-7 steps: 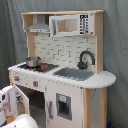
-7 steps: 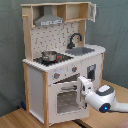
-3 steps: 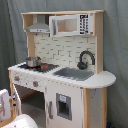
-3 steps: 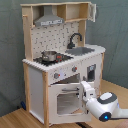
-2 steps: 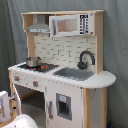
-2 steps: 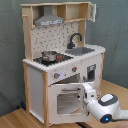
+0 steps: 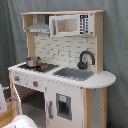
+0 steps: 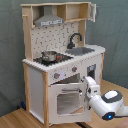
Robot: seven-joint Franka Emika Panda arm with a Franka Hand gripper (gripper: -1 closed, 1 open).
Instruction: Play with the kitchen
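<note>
**At the oven door**

We cannot tell how our fingers stand; the gripper [image 8: 88, 86] sits just clear of the oven door [image 8: 67, 100] in the second exterior view. The kitchen [image 8: 60, 60] stands on the wooden worktop [image 8: 15, 120], a small pot [image 8: 49, 55] on its stovetop beside the sink [image 8: 82, 50].

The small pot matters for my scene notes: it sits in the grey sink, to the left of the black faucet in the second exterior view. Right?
Not quite. The small pot stands on the stovetop, not in the grey sink. The second exterior view shows it, left of the black faucet as you said.
</note>
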